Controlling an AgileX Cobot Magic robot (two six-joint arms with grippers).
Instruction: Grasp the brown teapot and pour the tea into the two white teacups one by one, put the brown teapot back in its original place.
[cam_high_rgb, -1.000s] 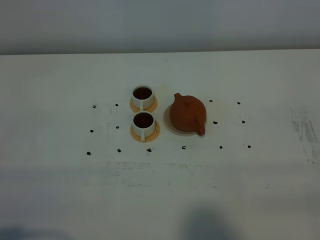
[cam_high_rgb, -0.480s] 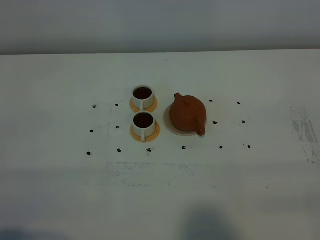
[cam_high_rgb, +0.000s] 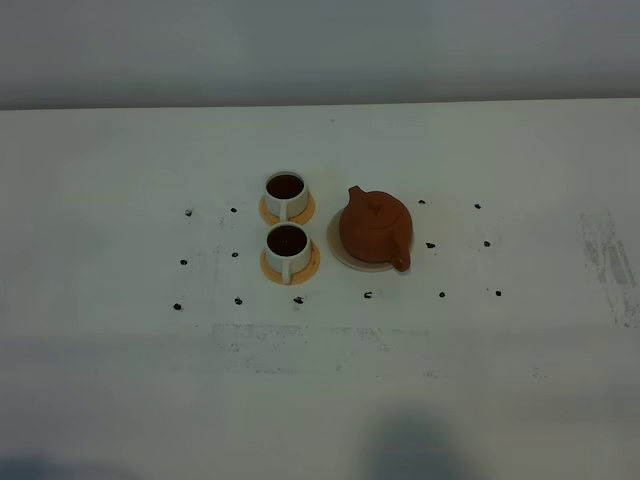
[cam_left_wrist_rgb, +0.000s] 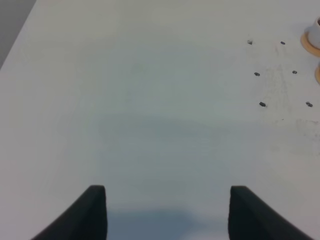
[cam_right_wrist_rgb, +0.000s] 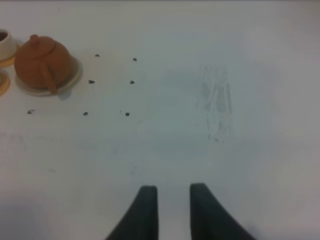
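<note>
**Teapot on its cream coaster, both cups dark with tea, grippers apart from everything**

From the high exterior camera, the brown teapot (cam_high_rgb: 375, 228) sits upright on the cream-white coaster (cam_high_rgb: 340, 252) near the middle of the white table (cam_high_rgb: 120, 380). Its spout points up and away toward the cups, its stubby handle toward the near edge. Just beside it stand the two white teacups, each on an orange coaster: the far teacup (cam_high_rgb: 285, 193) and the near teacup (cam_high_rgb: 288, 248), both showing dark liquid inside. Small black marks (cam_high_rgb: 183, 262) dot the table on either side of the set. Neither arm appears here.

In the left wrist view, the left gripper (cam_left_wrist_rgb: 167, 212) hangs over bare table with its fingers spread wide and nothing between them; an orange coaster edge (cam_left_wrist_rgb: 311, 41) shows at the frame's border.

In the right wrist view, the right gripper (cam_right_wrist_rgb: 173, 210) has its fingers drawn close with a narrow gap, empty, well apart from the teapot (cam_right_wrist_rgb: 42, 62) on its coaster.
</note>
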